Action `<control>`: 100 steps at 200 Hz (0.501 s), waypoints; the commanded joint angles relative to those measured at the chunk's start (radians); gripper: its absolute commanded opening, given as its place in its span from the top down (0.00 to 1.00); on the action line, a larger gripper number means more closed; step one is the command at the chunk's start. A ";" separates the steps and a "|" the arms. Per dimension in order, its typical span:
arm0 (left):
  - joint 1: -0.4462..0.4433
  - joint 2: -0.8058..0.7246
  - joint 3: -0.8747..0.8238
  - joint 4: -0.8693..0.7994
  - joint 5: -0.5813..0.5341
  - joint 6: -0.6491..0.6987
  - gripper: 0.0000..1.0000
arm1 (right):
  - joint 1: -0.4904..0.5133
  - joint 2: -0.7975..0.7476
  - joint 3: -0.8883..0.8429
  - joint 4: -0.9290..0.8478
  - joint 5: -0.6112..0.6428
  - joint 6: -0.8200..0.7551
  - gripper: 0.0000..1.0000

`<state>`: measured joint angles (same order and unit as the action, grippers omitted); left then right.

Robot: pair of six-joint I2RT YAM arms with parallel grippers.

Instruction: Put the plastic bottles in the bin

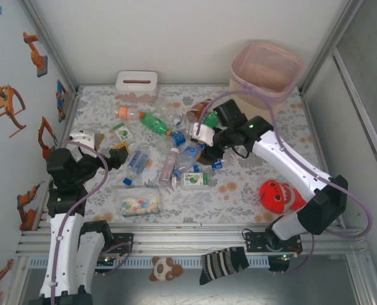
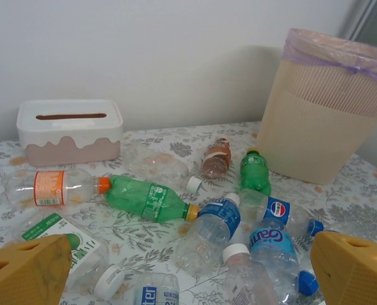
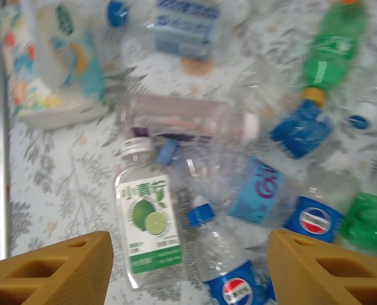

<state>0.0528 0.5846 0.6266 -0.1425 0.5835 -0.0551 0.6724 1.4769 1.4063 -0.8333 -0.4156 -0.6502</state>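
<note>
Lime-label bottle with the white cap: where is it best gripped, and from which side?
Probably across the labelled middle of the lime-label bottle, from straight above: it lies on its side, bare cloth on one flank, a Pepsi bottle close against the other.

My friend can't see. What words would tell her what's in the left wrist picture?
Many plastic bottles, green, clear and blue-labelled, lie scattered on a flowery table. Behind them stand a tall beige bin with a pink liner, right, and a white tissue box, left. The left end effector is open, its yellow fingers at the bottom corners.
</note>
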 commanded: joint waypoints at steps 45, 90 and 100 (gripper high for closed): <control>-0.004 -0.022 0.010 0.014 -0.021 0.011 0.04 | 0.154 0.157 -0.082 0.062 0.140 -0.137 0.35; -0.004 -0.009 0.012 0.008 -0.028 0.018 0.04 | 0.181 0.273 -0.084 0.107 0.213 -0.154 0.34; -0.003 -0.008 0.012 0.006 -0.032 0.020 0.04 | 0.182 0.284 -0.094 0.124 0.220 -0.150 0.33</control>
<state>0.0528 0.5766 0.6266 -0.1429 0.5602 -0.0536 0.8490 1.7458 1.3315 -0.7498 -0.2428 -0.7773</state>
